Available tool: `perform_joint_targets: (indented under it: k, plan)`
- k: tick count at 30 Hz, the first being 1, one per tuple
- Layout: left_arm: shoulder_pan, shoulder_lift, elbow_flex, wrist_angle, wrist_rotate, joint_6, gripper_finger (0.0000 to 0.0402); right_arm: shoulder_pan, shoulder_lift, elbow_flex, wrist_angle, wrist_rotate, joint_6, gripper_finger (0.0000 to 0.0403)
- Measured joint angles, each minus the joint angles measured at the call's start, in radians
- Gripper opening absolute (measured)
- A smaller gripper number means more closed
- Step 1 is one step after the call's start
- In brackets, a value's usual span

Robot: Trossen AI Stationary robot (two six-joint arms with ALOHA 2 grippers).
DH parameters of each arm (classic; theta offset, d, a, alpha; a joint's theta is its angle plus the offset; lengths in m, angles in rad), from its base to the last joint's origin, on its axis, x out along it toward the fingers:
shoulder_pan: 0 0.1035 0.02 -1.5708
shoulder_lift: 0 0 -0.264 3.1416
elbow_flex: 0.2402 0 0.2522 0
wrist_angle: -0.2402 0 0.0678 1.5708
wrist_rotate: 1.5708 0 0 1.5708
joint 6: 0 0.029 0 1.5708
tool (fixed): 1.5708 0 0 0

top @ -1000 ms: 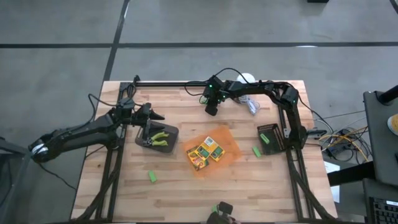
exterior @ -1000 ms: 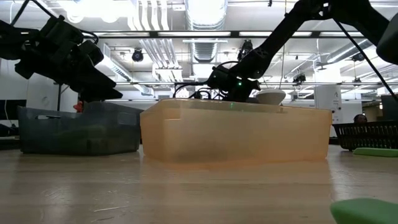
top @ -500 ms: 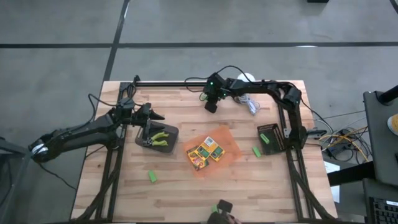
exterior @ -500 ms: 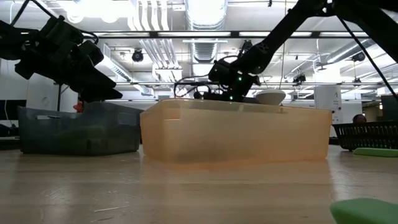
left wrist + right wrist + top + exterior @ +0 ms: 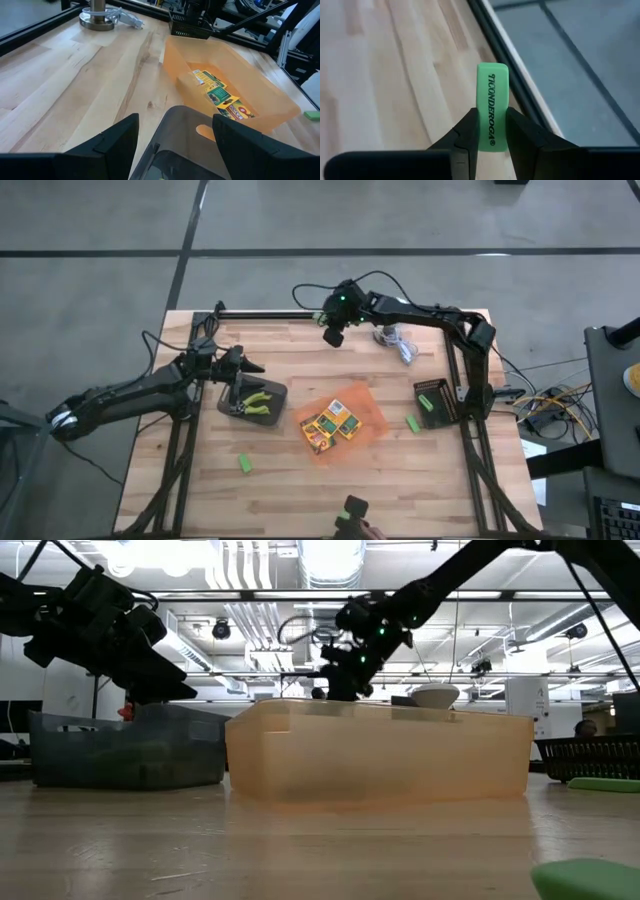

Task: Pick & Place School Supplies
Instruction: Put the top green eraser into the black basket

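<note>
Between the fingers of my right gripper (image 5: pixel 332 339) is a bright green eraser (image 5: pixel 492 95), held above the table near its far edge. Over a grey tray (image 5: pixel 228 406) that holds yellow- and green-handled pliers (image 5: pixel 260 400), my left gripper (image 5: pixel 254 368) stands open and touches nothing. Yellow-and-green crayon boxes (image 5: pixel 330 425) lie flat in the orange tray (image 5: pixel 372 418). Three more green erasers lie on the wood, one (image 5: pixel 245 465) at the near left, one at the near edge and one (image 5: pixel 412 423) right of the orange tray. My right gripper pinches the eraser's lower half (image 5: pixel 492 134) between its two fingers (image 5: pixel 466 131), which press on its two narrow sides. The eraser's printed end juts out past the fingertips. It is lifted clear of the table.
A white lamp base (image 5: pixel 389 334) with a coiled cable (image 5: pixel 407 351) stands at the far edge, just right of my right gripper. A black basket (image 5: pixel 447 406) with a green piece sits at the right. Bare wood shows between the trays and along the near side.
My right gripper has risen with the green eraser and drifted a little toward the far edge and the left. It stays shut on the eraser.
</note>
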Motion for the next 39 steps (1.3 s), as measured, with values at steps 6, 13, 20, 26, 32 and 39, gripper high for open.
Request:
perform_joint_targets:
  k: [6,13,20,26,32,39]
  plan:
    - [0.0,0.001,0.0,0.001,0.0,0.0,0.0259,-0.006,-0.083,-0.006,0.062,-0.1,-0.007,0.0076]
    - [0.0,0.003,0.0,0.0,0.0,0.0,0.0259,-0.006,-0.195,-0.014,0.1,-0.123,0.013,0.0073]
    - [0.0,0.003,0.0,0.0,0.0,0.0,0.0259,-0.006,-0.341,-0.035,0.082,-0.157,0.127,0.0079]
    - [0.0,0.003,0.0,0.0,0.0,0.0,0.0259,-0.004,-0.456,-0.046,-0.051,-0.16,0.189,0.0075]
    - [0.0,0.003,0.0,0.0,0.0,0.0,0.0259,-0.003,-0.549,-0.048,-0.226,-0.157,0.208,0.0082]
    - [0.0,0.003,0.0,0.0,0.0,0.0,0.0259,0.045,-0.663,-0.123,-0.252,-0.144,0.208,0.0078]
